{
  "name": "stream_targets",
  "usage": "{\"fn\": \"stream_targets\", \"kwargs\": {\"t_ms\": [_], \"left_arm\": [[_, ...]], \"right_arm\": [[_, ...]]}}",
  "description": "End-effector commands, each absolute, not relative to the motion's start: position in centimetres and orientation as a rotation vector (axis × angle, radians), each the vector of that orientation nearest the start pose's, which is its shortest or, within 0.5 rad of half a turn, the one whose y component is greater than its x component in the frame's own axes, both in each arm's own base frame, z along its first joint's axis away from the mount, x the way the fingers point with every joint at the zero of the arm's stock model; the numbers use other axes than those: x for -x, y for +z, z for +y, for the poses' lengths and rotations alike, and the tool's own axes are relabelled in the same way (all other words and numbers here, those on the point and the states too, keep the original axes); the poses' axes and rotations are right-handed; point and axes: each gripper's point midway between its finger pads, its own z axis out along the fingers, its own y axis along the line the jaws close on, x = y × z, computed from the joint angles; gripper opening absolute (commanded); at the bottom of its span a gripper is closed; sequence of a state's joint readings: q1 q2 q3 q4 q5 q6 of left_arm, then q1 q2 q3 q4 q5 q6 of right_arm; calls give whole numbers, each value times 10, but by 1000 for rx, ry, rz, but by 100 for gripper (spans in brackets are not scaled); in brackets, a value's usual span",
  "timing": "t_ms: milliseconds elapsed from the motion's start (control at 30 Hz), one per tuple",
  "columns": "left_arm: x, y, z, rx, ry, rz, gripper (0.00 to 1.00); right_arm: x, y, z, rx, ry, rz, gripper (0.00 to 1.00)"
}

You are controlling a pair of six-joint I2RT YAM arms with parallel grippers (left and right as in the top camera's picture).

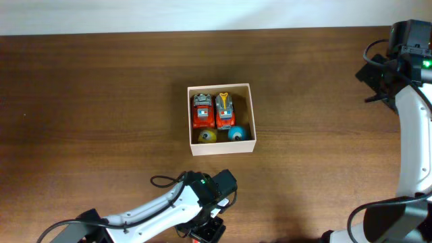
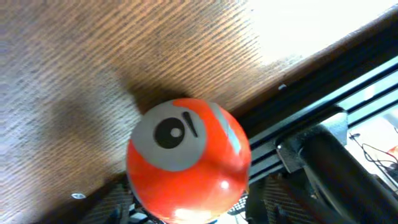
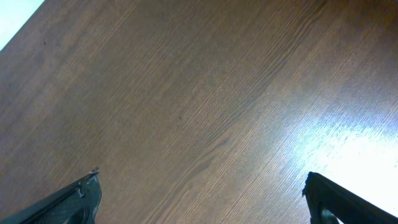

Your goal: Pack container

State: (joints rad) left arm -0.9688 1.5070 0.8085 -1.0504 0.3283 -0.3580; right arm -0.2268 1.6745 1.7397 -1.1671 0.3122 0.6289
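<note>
The container [image 1: 191, 128], a small white box with a brown inside, stands at the table's middle. It holds two red toy trucks [image 1: 201, 111] side by side, a yellow ball [image 1: 206, 136] and a blue ball [image 1: 235, 133]. My left gripper [image 1: 208, 233] is at the table's front edge, well below the box, closing on an orange ball [image 2: 186, 162] with a grey eye patch. The ball fills the gap between the left gripper's fingers [image 2: 112, 205]. My right gripper [image 3: 202, 186] hangs open over bare wood at the far right [image 1: 372, 73], with nothing between its fingers.
Black frame rails [image 2: 311, 112] run just past the table's front edge beside the orange ball. The right arm's white link [image 1: 413, 135] stretches along the right side. A black cable [image 1: 165, 181] loops above the left arm.
</note>
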Motion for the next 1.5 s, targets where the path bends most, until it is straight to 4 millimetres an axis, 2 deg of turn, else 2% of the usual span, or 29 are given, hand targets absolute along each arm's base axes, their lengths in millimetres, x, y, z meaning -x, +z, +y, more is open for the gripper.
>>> {"fn": "stream_targets", "kwargs": {"t_ms": [0, 100, 333, 400, 567, 667, 933, 967, 1200, 1333, 1467], "left_arm": [[-62, 30, -184, -1031, -238, 3295, 66], [-64, 28, -182, -1030, -212, 3296, 59], [-64, 25, -182, -1030, -199, 3302, 31], [-66, 24, -181, -1030, -185, 3296, 25], [-74, 23, -182, -1020, -160, 3260, 25], [-87, 27, -185, -979, -165, 3237, 23], [-131, 48, -197, -836, -183, 3154, 23], [-144, 54, -198, -802, -174, 3126, 23], [-178, 74, -203, -701, -182, 3050, 23], [-193, 85, -207, -699, -195, 3003, 23], [-196, 87, -209, -697, -203, 2991, 23]], "right_arm": [[-373, 253, -142, -1176, -266, 2294, 99], [-373, 253, -142, -1176, -266, 2294, 99], [-373, 253, -142, -1176, -266, 2294, 99], [-373, 253, -142, -1176, -266, 2294, 99], [-373, 253, -142, -1176, -265, 2294, 99], [-373, 252, -142, -1177, -266, 2294, 99], [-373, 253, -142, -1176, -266, 2294, 99], [-373, 253, -142, -1176, -266, 2294, 99], [-373, 253, -142, -1176, -266, 2294, 99], [-373, 253, -142, -1176, -266, 2294, 99], [-373, 253, -142, -1176, -266, 2294, 99]]}}
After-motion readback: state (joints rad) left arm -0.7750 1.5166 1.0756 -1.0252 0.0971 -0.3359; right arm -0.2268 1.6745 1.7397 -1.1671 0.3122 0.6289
